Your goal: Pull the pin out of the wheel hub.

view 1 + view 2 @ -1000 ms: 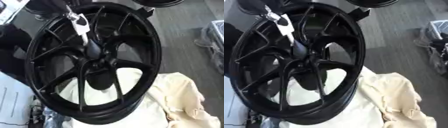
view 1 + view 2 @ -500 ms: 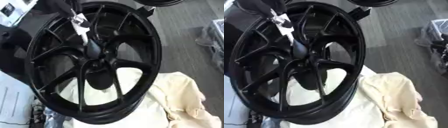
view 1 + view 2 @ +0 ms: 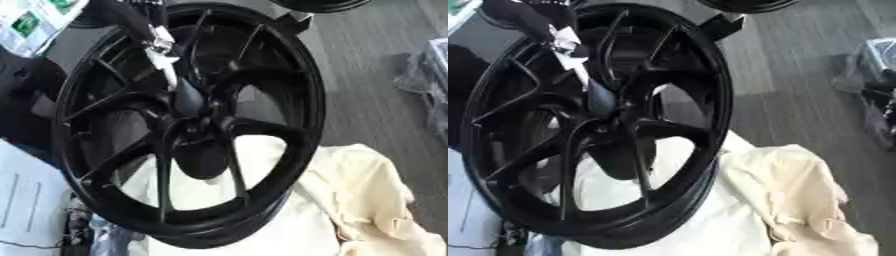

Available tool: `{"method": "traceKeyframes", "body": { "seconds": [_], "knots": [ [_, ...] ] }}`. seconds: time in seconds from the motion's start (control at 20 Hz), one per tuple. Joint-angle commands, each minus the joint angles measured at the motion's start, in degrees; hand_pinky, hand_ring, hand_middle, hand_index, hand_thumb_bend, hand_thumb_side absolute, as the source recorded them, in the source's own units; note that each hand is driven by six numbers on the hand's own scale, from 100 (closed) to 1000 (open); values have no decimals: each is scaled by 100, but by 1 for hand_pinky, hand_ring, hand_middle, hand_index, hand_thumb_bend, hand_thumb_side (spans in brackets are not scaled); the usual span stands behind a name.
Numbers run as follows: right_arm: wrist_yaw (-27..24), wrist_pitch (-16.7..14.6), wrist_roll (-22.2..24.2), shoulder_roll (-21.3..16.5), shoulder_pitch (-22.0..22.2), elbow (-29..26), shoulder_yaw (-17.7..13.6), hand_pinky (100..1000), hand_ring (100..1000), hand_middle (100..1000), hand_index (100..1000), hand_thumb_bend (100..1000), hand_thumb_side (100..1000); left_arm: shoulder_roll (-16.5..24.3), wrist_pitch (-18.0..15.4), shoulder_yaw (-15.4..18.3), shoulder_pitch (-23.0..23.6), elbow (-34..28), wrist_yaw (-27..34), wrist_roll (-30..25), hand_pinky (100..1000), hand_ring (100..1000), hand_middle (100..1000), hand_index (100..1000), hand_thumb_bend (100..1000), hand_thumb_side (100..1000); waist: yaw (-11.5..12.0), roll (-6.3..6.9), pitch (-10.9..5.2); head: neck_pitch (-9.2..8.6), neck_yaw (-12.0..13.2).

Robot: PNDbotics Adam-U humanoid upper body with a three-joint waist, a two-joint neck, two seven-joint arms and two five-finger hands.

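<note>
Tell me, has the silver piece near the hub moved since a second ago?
Cannot tell. The silver piece sits at the same spoke of the wheel; the whole picture shifted, so the camera moved.

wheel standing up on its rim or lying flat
Lying roughly flat. The black wheel faces the camera with its lower rim on the cream cloth, spokes and hub in full view.

Workshop or garage: black alloy wheel (image 3: 188, 125), cream rag (image 3: 367, 195), grey floor (image 3: 367, 80).

Soft, even daylight; the whole view is blurred, perhaps by motion. The glossy black spoked wheel (image 3: 188, 125) shows faint bluish sheen, while the cream crumpled cloth (image 3: 367, 200) looks nearly overexposed.
</note>
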Motion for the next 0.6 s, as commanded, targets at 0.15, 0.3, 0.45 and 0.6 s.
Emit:
{"method": "traceKeyframes", "body": {
  "seconds": [0.15, 0.3, 0.45, 0.6],
  "knots": [
    [34, 26, -25, -80, -19, -17, -37, 1000, 837, 744, 910, 100, 741, 286, 203, -66, -87, -260, 101, -217, 868, 754, 612, 703, 450, 409, 35, -11, -99, 34, -15],
    [36, 26, -32, -85, -8, -13, -43, 1000, 837, 744, 910, 100, 741, 335, 208, -100, -68, -304, 99, -217, 869, 755, 610, 698, 424, 374, 56, -11, -107, 34, -14],
    [33, 20, -36, -89, 3, -18, -45, 1000, 837, 744, 910, 100, 741, 363, 213, -101, -36, -287, 64, -217, 867, 753, 607, 684, 368, 321, 63, -17, -106, 34, -8],
    [35, 22, -32, -79, 3, -19, -40, 1000, 838, 744, 911, 100, 743, 355, 212, -121, -23, -270, 73, -217, 862, 746, 594, 661, 309, 270, 48, -20, -102, 34, 6]
  ]
}}
